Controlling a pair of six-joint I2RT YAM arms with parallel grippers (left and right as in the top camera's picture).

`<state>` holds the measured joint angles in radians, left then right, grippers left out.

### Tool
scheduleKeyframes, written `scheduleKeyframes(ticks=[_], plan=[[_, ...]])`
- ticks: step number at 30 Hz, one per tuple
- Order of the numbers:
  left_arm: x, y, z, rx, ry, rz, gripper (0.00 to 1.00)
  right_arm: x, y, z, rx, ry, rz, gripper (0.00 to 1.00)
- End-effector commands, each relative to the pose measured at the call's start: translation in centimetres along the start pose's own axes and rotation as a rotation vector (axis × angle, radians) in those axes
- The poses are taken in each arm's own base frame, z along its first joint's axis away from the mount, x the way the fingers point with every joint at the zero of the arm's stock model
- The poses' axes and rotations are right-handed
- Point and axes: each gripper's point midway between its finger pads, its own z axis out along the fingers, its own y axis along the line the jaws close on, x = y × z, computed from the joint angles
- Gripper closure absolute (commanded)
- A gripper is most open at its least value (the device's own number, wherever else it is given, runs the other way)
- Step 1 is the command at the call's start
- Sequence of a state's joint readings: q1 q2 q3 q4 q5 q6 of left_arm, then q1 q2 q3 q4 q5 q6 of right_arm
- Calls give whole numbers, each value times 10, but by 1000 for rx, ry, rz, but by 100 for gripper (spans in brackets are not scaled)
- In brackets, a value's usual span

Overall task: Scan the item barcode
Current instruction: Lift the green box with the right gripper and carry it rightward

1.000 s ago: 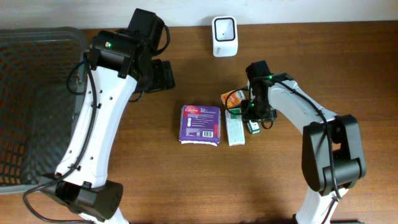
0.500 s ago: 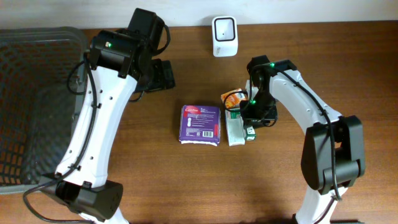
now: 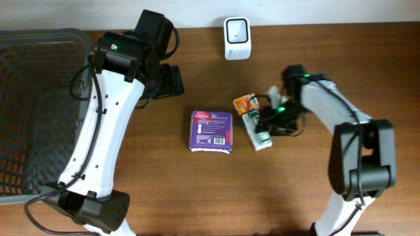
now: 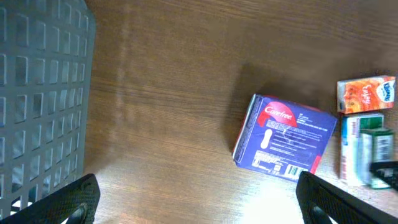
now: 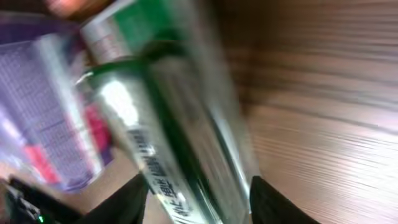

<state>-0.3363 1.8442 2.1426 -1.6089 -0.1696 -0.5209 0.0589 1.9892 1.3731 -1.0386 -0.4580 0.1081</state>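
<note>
A long green and white box (image 3: 256, 131) lies tilted on the table between a purple pack (image 3: 211, 131) and my right gripper (image 3: 268, 124). In the blurred right wrist view a second, smaller green and white box (image 5: 168, 118) fills the gap of the right gripper (image 5: 202, 199), with both fingers against its sides. An orange carton (image 3: 245, 102) sits just behind the long box. The white scanner (image 3: 236, 29) stands at the table's far edge. My left gripper (image 3: 172, 80) hangs open above bare wood, left of the purple pack (image 4: 283, 140); in its own view the left gripper (image 4: 199, 202) holds nothing.
A dark mesh basket (image 3: 26, 98) takes up the table's left end, and its grid wall (image 4: 37, 93) shows in the left wrist view. The orange carton (image 4: 365, 94) and the green and white boxes (image 4: 362, 149) appear at that view's right edge.
My right arm has swung out to the right, and its gripper now reaches in from the right. The long green and white box has turned from upright to tilted. The left arm has not moved.
</note>
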Motion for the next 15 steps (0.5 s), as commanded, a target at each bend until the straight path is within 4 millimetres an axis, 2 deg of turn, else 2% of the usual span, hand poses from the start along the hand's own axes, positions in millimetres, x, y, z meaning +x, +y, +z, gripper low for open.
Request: scheduleKeyframes(ticks=[1, 4, 6, 7, 8, 10, 11, 12, 15], plan=[[0, 1, 4, -17, 8, -5, 1, -1, -43, -14, 73, -16, 98, 40], [0, 1, 4, -17, 7, -5, 1, -3, -71, -43, 209, -21, 146, 34], [1, 1, 4, -17, 8, -5, 1, -7, -70, -66, 258, -32, 143, 34], [1, 1, 4, -17, 8, -5, 1, -8, -59, -71, 220, -27, 109, 35], [0, 1, 4, -16, 5, -6, 1, -7, -34, -66, 107, -7, -2, 39], [-1, 0, 4, -13, 1, -7, 1, -5, -16, -52, 57, 4, -43, 53], [-1, 0, 4, -13, 1, -7, 1, -6, -9, -40, 65, 1, -82, 56], [-1, 0, 4, -13, 2, -7, 1, -9, -5, -22, 98, -12, -109, 59], [0, 1, 4, -15, 5, -6, 1, -12, -17, -11, 158, -36, -57, 64]])
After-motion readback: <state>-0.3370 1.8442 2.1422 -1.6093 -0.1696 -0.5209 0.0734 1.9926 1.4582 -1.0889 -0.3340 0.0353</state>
